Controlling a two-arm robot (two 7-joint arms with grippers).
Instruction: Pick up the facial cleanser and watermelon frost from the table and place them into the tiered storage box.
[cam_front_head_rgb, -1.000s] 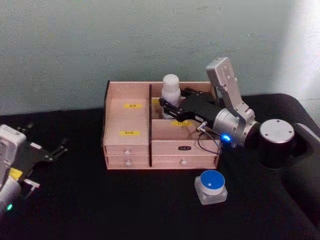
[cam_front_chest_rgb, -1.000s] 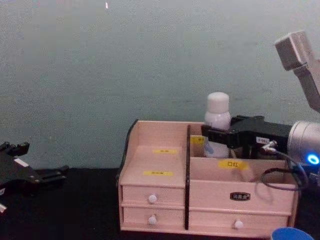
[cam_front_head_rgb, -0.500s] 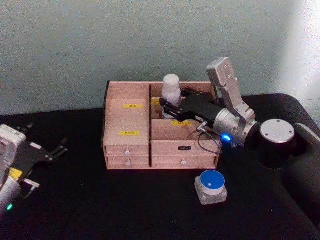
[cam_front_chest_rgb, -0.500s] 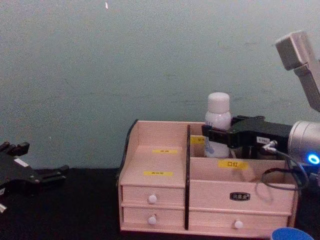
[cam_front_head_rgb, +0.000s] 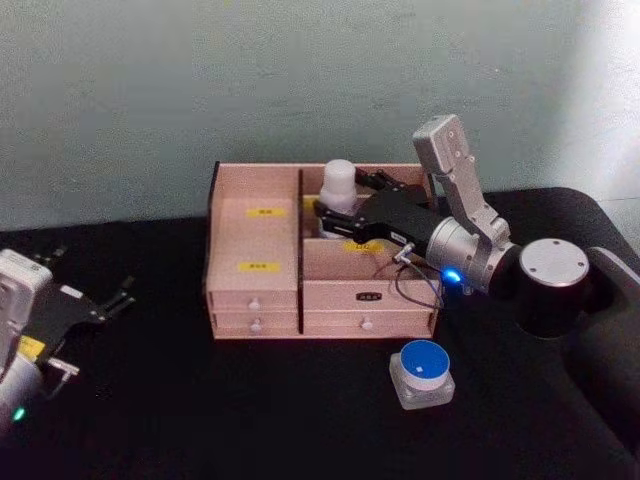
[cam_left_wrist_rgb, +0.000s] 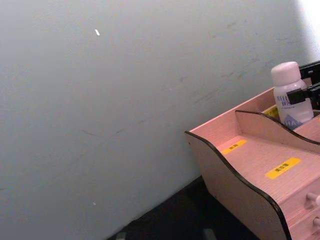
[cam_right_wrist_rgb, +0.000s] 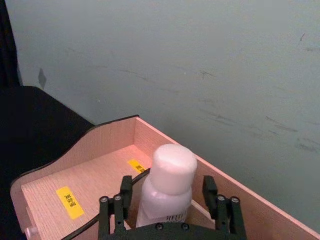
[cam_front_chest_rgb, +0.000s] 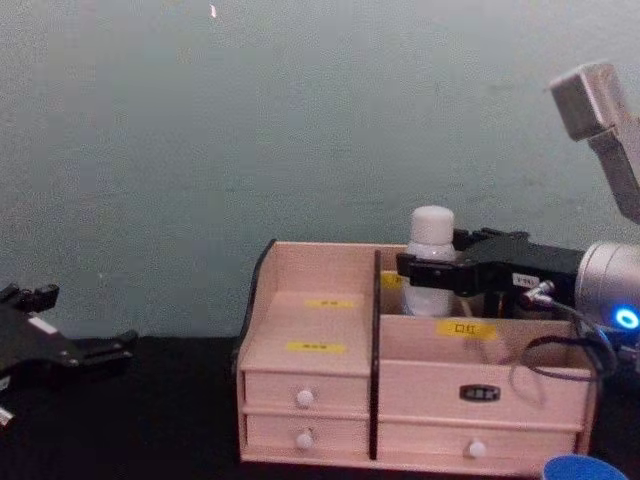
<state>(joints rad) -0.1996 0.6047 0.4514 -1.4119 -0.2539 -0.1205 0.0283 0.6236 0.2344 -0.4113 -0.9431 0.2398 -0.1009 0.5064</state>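
Observation:
The facial cleanser, a white bottle with a white cap, stands upright in the back right compartment of the tiered storage box. My right gripper reaches over the box from the right, open, with a finger on each side of the bottle and a small gap to it. The right wrist view shows the bottle between the spread fingers. The watermelon frost, a small clear box with a blue lid, lies on the table in front of the box's right end. My left gripper rests open at the far left.
The black table carries the pink box against a grey-green wall. The right arm's dark joint hangs to the right of the box. Bare cloth lies between the left gripper and the box.
The bottle has sunk lower into the back right compartment while the right gripper stayed at about the same height. The left arm has not moved.

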